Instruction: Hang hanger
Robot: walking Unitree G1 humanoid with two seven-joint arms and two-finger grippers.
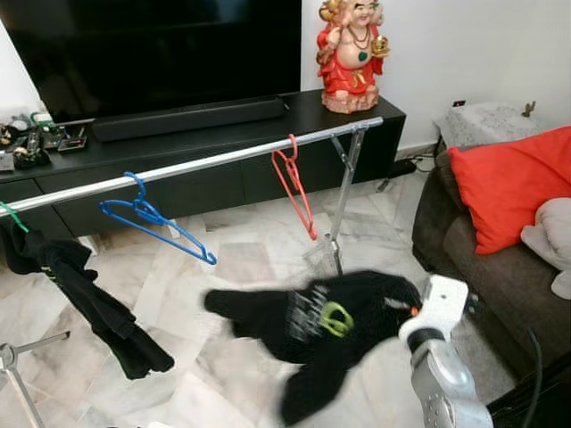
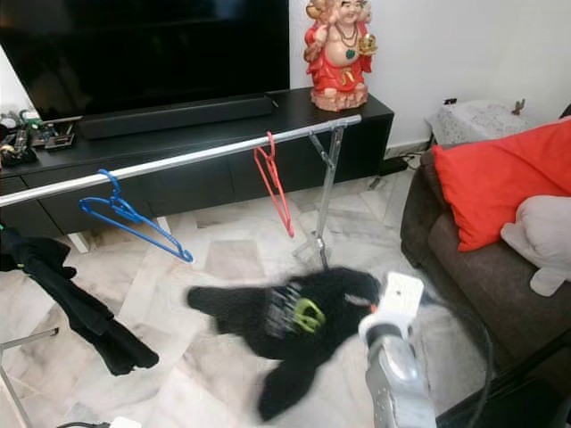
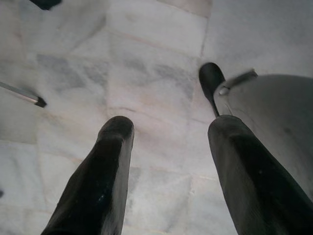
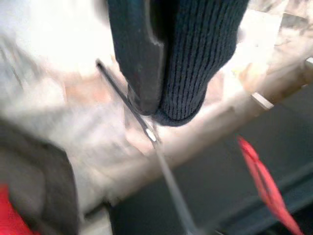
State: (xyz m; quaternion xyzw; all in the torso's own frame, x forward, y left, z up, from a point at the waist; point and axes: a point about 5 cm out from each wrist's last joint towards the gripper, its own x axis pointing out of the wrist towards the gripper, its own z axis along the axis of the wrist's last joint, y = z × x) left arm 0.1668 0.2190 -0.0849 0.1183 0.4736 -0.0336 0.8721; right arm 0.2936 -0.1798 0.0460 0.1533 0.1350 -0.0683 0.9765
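The right gripper (image 4: 146,73) is clamped on a black knitted garment (image 1: 330,325) with a yellow-green print, which it holds in mid-air over the pale marble floor (image 1: 241,267); the cloth is blurred and trails away to the robot's left of the gripper. In the right wrist view a black finger (image 4: 139,54) presses against ribbed dark knit. Whether a hanger sits inside the garment cannot be told.

Beyond and above the right gripper runs a long silver metal clothes rail (image 1: 205,162) on an upright metal leg (image 1: 343,201). A red plastic hanger (image 1: 294,183) hangs on it nearest the gripper, a blue plastic hanger (image 1: 152,218) further along to the left, and a second black garment (image 1: 85,299) droops from the rail's far left end.

The left gripper (image 3: 166,132) hangs low over the marble floor, its two black fingers wide apart and holding nothing.

Behind the rail stand a low black TV cabinet (image 1: 223,143) and a red-robed laughing figurine (image 1: 351,53); to the gripper's right is a dark sofa (image 1: 482,259) with a red cushion (image 1: 513,183).
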